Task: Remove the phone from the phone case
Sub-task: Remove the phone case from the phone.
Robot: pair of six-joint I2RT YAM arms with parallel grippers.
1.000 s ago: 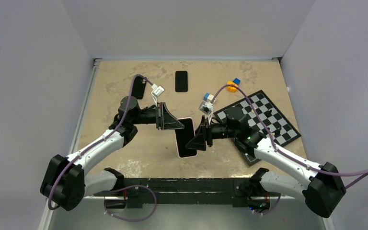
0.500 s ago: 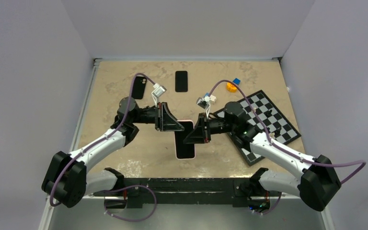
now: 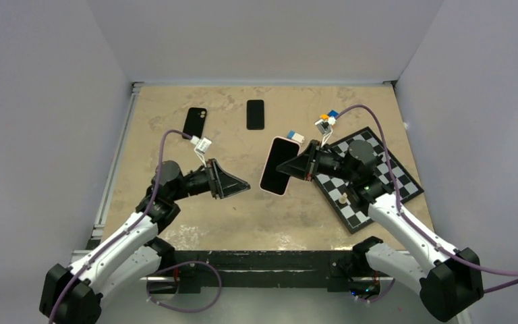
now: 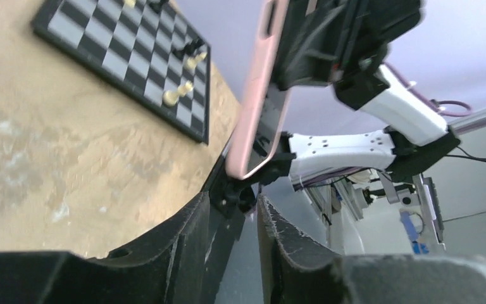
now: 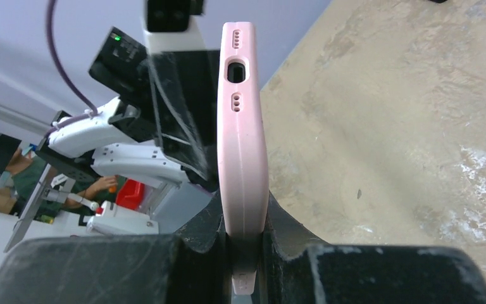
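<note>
The phone in its pink case [image 3: 278, 166] is held off the table at mid-centre, dark screen up in the top view. My right gripper [image 3: 303, 165] is shut on its right edge. In the right wrist view the case [image 5: 243, 126] stands edge-on between the gripper's [image 5: 247, 218] fingers, port end facing the camera. My left gripper [image 3: 243, 184] sits apart to the left of the phone, its jaws slightly parted and empty. In the left wrist view the gripper [image 4: 233, 199] points at the lower end of the pink case [image 4: 259, 95].
A chessboard [image 3: 371, 175] with a few pieces lies under the right arm and also shows in the left wrist view [image 4: 133, 57]. A black phone [image 3: 255, 114] and a black case [image 3: 194, 122] lie at the back. Small coloured blocks [image 3: 325, 120] lie by the board's far corner.
The left gripper has let go of the phone and drawn back left and nearer. The right gripper has carried the phone right and farther back, turning it.
</note>
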